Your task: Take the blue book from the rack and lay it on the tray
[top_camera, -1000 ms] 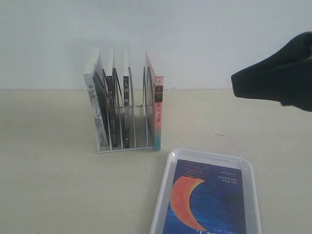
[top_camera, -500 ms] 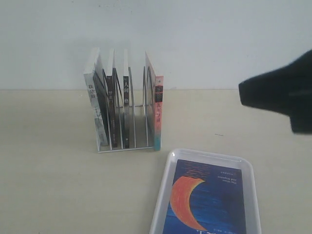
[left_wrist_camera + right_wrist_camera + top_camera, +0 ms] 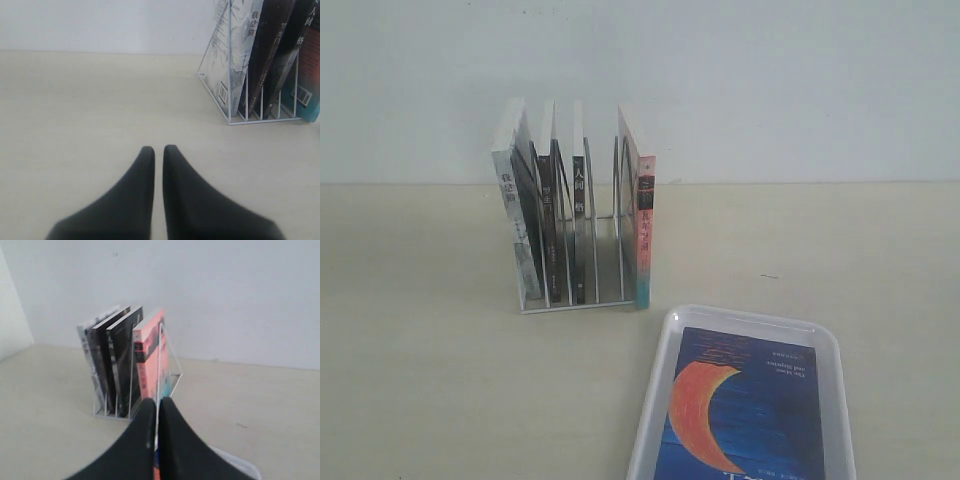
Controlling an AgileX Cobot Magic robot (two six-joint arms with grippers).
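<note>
The blue book (image 3: 745, 410) is pictured lying flat, cover up, in the tray (image 3: 750, 320), at about 4 o'clock from the rack (image 3: 575, 295) on the table (image 3: 420, 380). The task is judged done, with nothing left to move. No arm is shown in the exterior view. Only the wrist views show the left tool (image 3: 158, 149) and right tool (image 3: 156, 401), each pinched nearly closed on nothing.

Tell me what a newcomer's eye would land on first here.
The blue book, with its orange-red crescent, lies face up in the white tray at the exterior view's front right. Behind it to the left, the wire rack stands loaded, the pink-spined book at its right end.
</note>
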